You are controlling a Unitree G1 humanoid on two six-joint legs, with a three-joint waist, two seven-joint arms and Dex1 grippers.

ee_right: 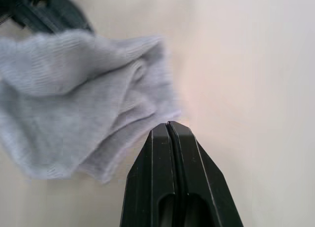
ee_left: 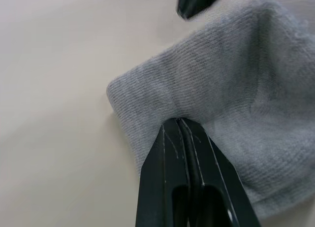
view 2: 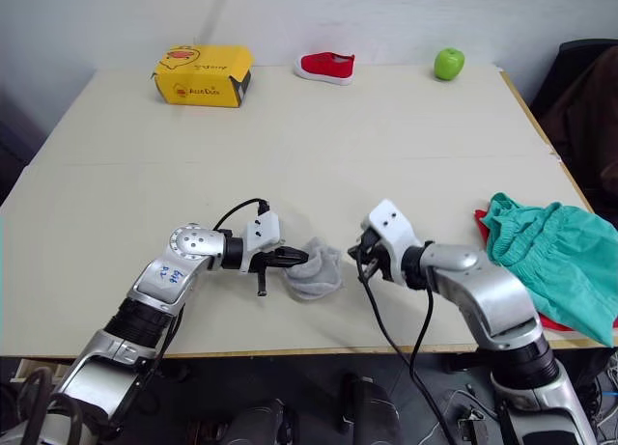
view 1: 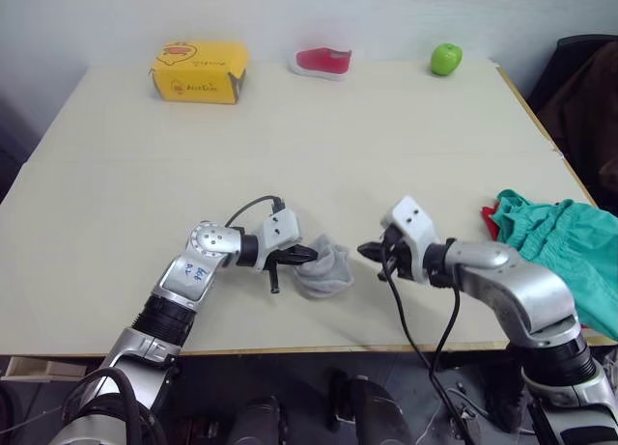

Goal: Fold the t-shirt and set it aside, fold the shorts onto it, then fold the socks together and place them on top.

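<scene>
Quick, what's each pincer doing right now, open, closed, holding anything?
Left pincer: closed, pinching the grey socks.
Right pincer: closed, empty, tips just beside the socks on the table.

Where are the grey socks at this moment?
The socks lie near the table's front edge, between both grippers; the left gripper pinches them, and the right gripper is just beside them.
</scene>
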